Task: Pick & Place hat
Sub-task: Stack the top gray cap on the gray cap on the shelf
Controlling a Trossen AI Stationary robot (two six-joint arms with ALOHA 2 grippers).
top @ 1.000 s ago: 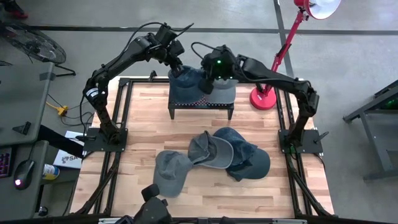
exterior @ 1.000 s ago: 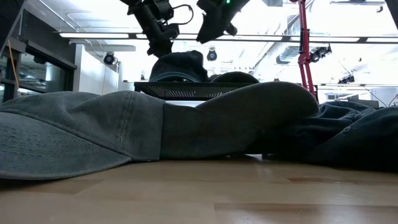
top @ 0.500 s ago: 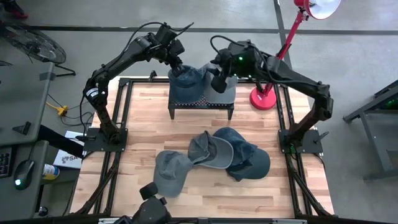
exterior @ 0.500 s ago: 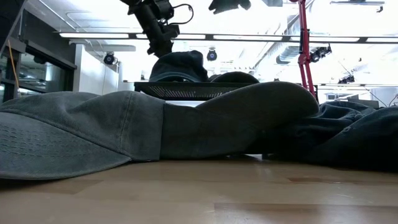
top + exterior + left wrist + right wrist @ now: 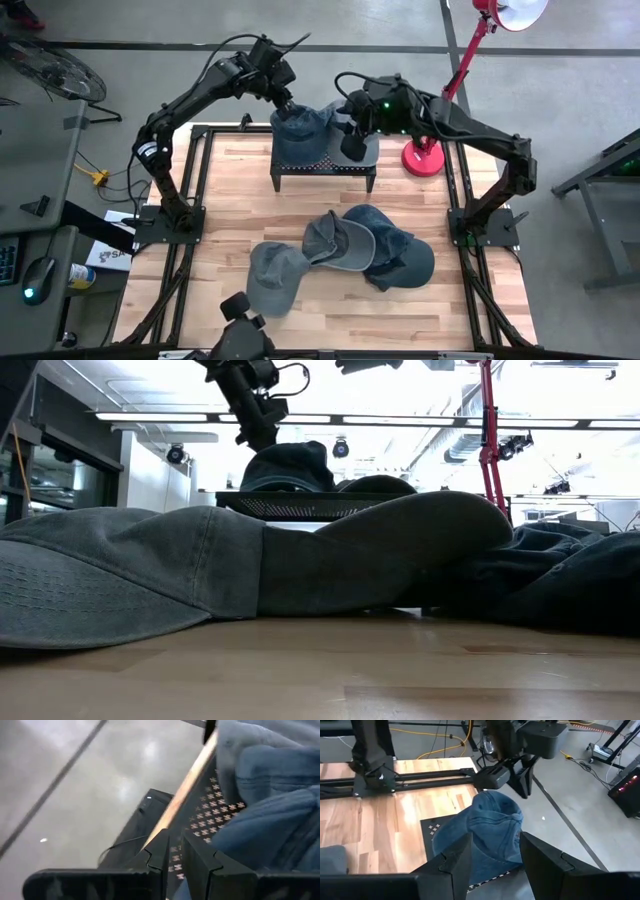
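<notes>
Movement shows mainly in the right arm. From above, the right gripper, which a second ago sat low over the grey hat on the right half of the black stand, has swung up and away and now hangs just over that hat with nothing in it. The grey hat lies on the stand, so that placement looks finished. The left gripper has not shifted; it stays at the far left edge of the blue hat, which sits beside the grey one. Three more hats wait on the near part of the wooden surface: a grey cap, a second grey cap and a dark blue cap.

Level with the surface, the right gripper has risen almost out of the top of the picture, while the left one stays down at the blue hat's crown.

At the left wrist, the jaws are nearly closed, with only a thin gap, right beside blue cloth; whether they pinch it I cannot tell.

At the right wrist, the jaws stand apart and empty, framing the blue hat below and the left gripper beyond it.
</notes>
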